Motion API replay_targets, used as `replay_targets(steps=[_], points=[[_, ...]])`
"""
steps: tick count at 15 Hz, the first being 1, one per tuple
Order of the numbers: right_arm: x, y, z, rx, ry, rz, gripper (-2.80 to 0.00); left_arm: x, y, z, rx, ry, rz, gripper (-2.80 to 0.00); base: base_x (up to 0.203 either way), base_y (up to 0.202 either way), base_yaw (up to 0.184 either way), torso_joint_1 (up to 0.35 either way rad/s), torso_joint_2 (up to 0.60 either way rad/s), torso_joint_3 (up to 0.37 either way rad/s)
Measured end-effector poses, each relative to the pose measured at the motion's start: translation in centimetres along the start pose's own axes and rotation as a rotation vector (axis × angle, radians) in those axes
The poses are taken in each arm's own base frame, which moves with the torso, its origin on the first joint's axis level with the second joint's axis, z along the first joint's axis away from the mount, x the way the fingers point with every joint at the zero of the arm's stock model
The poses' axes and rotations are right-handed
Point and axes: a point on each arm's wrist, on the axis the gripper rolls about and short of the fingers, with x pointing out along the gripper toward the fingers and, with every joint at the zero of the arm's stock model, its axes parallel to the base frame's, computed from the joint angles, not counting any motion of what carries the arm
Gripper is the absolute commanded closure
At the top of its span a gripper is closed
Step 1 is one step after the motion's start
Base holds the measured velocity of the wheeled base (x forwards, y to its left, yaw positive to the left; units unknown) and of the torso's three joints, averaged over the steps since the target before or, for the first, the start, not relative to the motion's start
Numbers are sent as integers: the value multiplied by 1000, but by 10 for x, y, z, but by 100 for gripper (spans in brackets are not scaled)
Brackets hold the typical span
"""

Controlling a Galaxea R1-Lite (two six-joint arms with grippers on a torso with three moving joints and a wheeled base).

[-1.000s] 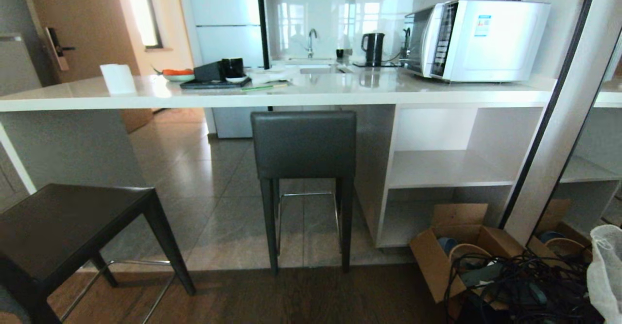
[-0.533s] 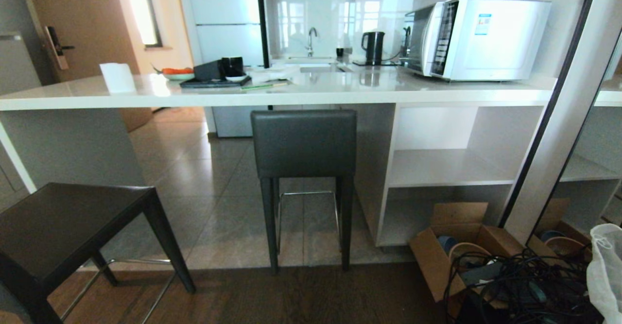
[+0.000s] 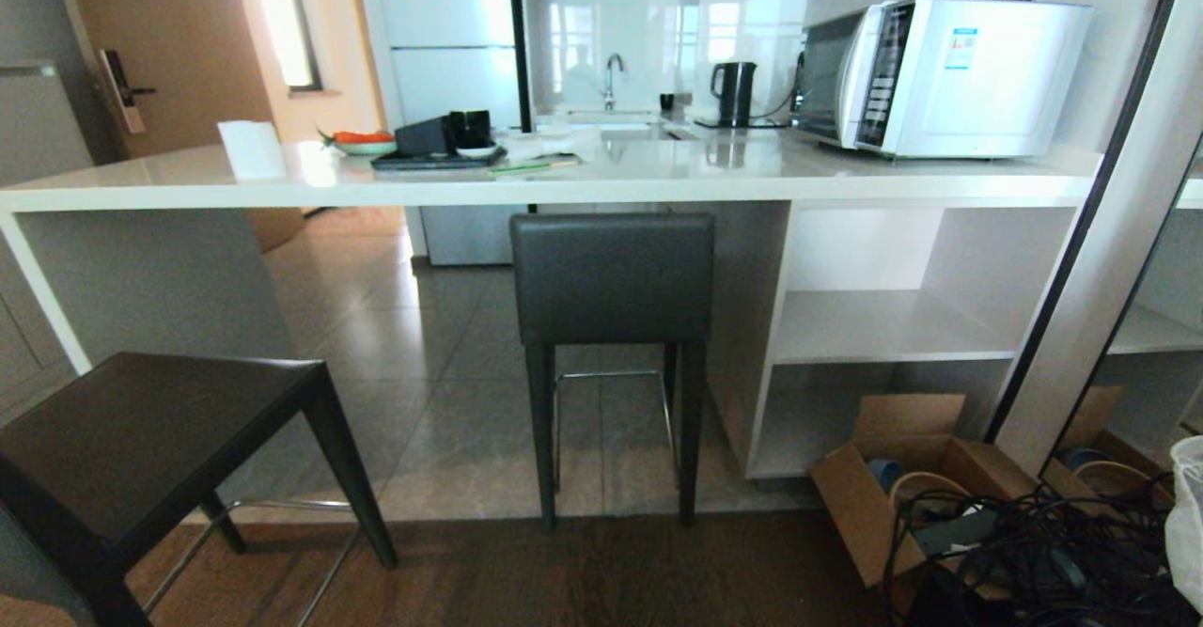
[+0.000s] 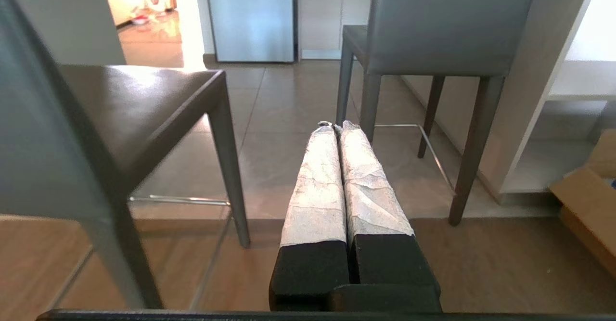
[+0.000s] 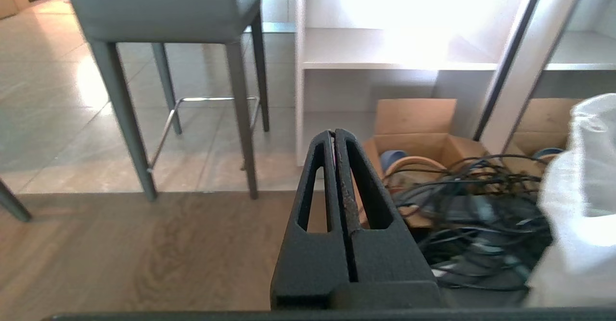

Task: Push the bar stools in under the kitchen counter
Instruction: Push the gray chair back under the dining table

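Note:
One bar stool [image 3: 611,279] with a dark grey backrest stands under the white kitchen counter [image 3: 658,180], beside its open shelving [image 3: 883,326]. The other bar stool [image 3: 160,430] stands out on the floor at the near left, backrest toward me, clear of the counter. Neither arm shows in the head view. My left gripper [image 4: 335,126], wrapped in white tape, is shut and empty, pointing between the near stool [image 4: 139,99] and the tucked one [image 4: 442,22]. My right gripper [image 5: 333,133] is shut and empty, low over the wood floor, with the tucked stool [image 5: 149,8] ahead of it.
A cardboard box [image 3: 902,505], a tangle of black cables [image 3: 1024,552] and a white bag [image 3: 1186,514] lie at the near right by a mirrored panel [image 3: 1081,232]. On the counter stand a microwave [image 3: 940,77], a kettle [image 3: 733,93], a tray [image 3: 437,162] and a paper roll [image 3: 251,149].
The whole head picture has slid a little to the right, so the camera has moved. Both stools keep their places relative to the counter.

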Motion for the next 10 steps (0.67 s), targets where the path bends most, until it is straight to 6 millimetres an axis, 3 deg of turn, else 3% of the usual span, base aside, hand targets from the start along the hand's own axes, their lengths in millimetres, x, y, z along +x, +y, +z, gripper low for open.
replay_targets(steps=[10], points=[[0,0,0,1,-1,1,0,0,0,0,0,0,1,0,0,196,-2,3,3,1]])
